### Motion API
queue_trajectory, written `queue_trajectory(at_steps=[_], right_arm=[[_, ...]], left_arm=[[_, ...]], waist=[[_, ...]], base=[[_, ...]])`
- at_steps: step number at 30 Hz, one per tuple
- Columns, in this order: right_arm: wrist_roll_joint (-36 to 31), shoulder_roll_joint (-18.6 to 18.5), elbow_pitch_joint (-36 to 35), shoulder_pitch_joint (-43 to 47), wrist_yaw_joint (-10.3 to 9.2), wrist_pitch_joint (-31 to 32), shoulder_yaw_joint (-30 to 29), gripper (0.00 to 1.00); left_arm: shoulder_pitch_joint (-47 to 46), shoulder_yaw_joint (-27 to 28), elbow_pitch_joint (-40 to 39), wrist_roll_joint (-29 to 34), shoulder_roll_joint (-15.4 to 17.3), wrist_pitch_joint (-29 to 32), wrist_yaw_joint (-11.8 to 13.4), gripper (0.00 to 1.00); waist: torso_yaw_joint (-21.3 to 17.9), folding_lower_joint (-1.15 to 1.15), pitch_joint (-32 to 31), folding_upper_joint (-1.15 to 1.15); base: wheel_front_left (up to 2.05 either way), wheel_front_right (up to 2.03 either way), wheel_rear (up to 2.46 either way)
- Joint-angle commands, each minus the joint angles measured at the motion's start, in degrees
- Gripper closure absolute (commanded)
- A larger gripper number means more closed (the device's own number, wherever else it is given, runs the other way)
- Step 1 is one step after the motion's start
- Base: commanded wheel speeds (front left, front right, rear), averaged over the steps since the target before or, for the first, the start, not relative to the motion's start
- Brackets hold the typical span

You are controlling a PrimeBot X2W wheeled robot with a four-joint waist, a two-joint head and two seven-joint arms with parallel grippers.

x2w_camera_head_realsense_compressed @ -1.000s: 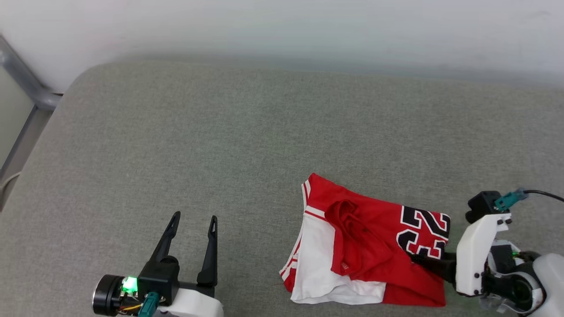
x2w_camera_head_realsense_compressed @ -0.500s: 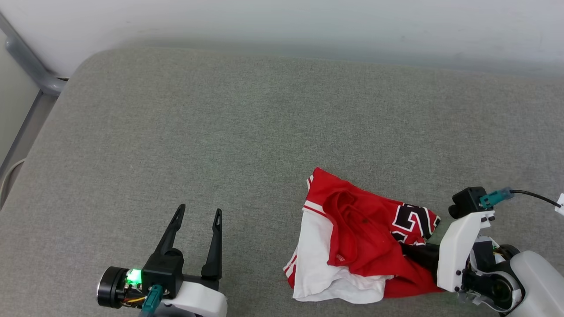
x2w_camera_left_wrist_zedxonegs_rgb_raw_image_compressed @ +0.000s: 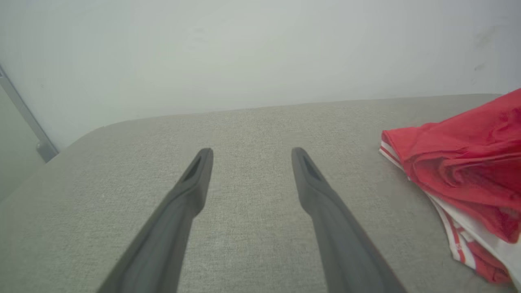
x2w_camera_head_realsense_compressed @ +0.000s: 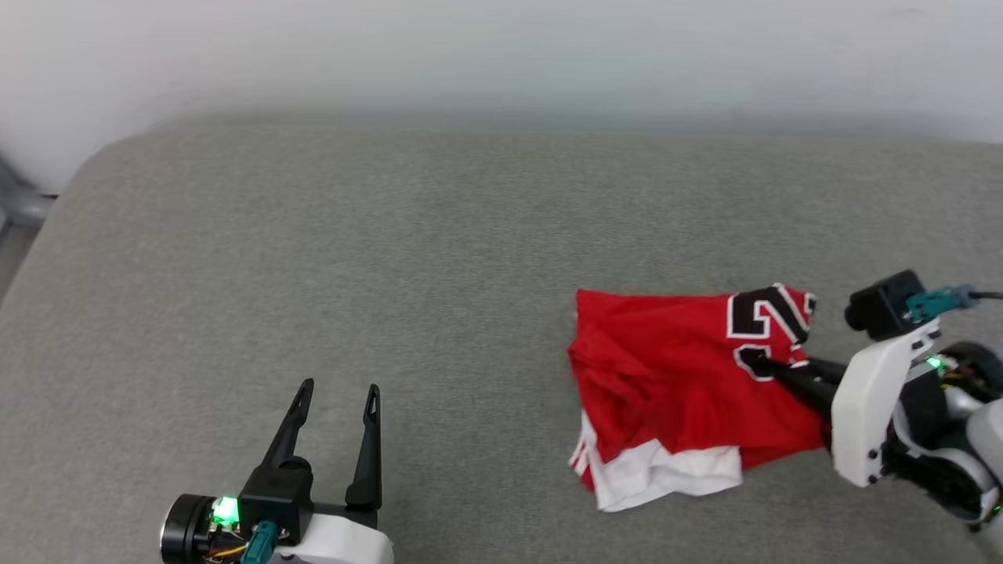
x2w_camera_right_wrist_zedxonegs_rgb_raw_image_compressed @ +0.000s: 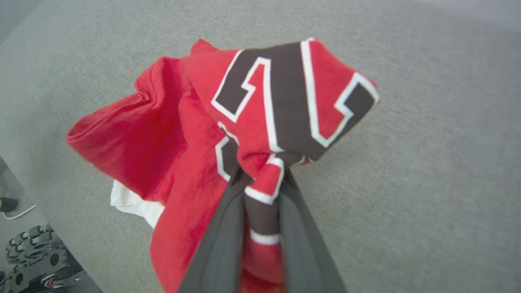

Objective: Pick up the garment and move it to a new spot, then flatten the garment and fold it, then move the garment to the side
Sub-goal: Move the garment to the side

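Note:
The garment (x2w_camera_head_realsense_compressed: 674,376), red with a white sleeve and black white-outlined numbers, lies bunched at the right of the grey cushion (x2w_camera_head_realsense_compressed: 392,274). My right gripper (x2w_camera_head_realsense_compressed: 772,366) is shut on a pinch of its printed cloth; in the right wrist view the fabric (x2w_camera_right_wrist_zedxonegs_rgb_raw_image_compressed: 260,122) bulges up between the two dark fingers (x2w_camera_right_wrist_zedxonegs_rgb_raw_image_compressed: 220,240) and the gripper (x2w_camera_right_wrist_zedxonegs_rgb_raw_image_compressed: 262,179) lifts that part off the surface. My left gripper (x2w_camera_head_realsense_compressed: 337,392) stands open at the lower left with nothing between its fingers. In the left wrist view that gripper (x2w_camera_left_wrist_zedxonegs_rgb_raw_image_compressed: 249,152) hovers over bare cushion, the garment (x2w_camera_left_wrist_zedxonegs_rgb_raw_image_compressed: 460,167) off to its right.
A pale wall (x2w_camera_head_realsense_compressed: 501,55) runs behind the cushion. At the far left a grey metal frame (x2w_camera_head_realsense_compressed: 19,204) stands by the cushion's rounded corner. The right wrist view shows the floor, a white cable (x2w_camera_right_wrist_zedxonegs_rgb_raw_image_compressed: 18,212) and the robot's base (x2w_camera_right_wrist_zedxonegs_rgb_raw_image_compressed: 34,254) beyond the cushion edge.
My right gripper went from open to shut on the garment's printed part and raised it, so the cloth bunched and the white sleeve tucked under. The head camera shifted. The left gripper stayed open.

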Motion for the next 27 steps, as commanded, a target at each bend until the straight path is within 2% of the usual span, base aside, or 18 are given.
queue_trajectory(at_steps=[1,8,15,17,19,22,23,27], right_arm=[[-0.98,-1.62,-0.94,-1.37,-0.05,-0.45,0.15,1.0],[-3.11,-7.38,-3.37,-4.17,-0.05,0.48,-0.26,1.0],[-4.44,-11.32,-0.45,-7.32,-0.06,0.19,-3.28,1.0],[-4.89,-12.52,1.17,-8.27,-0.06,-0.06,-4.36,1.0],[-8.89,-16.43,7.26,-11.27,-0.06,-0.22,-7.22,1.0],[-10.94,-18.03,11.01,-13.01,-0.06,0.15,-8.46,1.0],[-12.22,-19.23,15.09,-14.88,-0.07,0.51,-10.36,1.0],[-13.97,-20.16,20.35,-16.69,-0.07,0.56,-13.06,1.0]], left_arm=[[0.09,0.17,-0.37,-0.1,0.01,-0.13,0.23,0.0],[-0.96,0.8,-1.32,0.2,0.01,-0.13,0.33,0.0],[-2.84,2.42,-2.76,0.29,0.75,-0.12,0.57,0.0],[-3.73,2.58,-3.18,0.57,1.1,-0.12,0.29,0.0],[-6.78,2.34,-4.97,1.03,1.7,-0.12,-0.11,0.0],[-8.29,1.92,-5.8,1.11,1.72,-0.12,-0.22,0.0],[-9.46,1.43,-6.62,1.26,1.63,-0.12,-0.3,0.0],[-10.86,0.82,-7.71,1.44,1.48,-0.12,-0.32,0.0]], waist=[[-2.28,0.0,-0.26,0.0],[-7.91,0.0,1.13,0.0],[-11.37,0.0,5.34,0.0],[-11.51,0.0,6.95,0.0],[-10.26,0.0,12.52,0.0],[-9.28,0.0,15.09,0.0],[-8.24,0.0,17.24,0.0],[-6.98,0.0,19.52,0.0]], base=[[0.0,0.0,0.0],[0.0,0.0,0.0],[0.0,0.0,0.0],[0.0,0.0,0.0],[0.0,0.0,0.0],[0.0,0.0,0.0],[0.0,0.0,0.0],[0.0,0.0,0.0]])
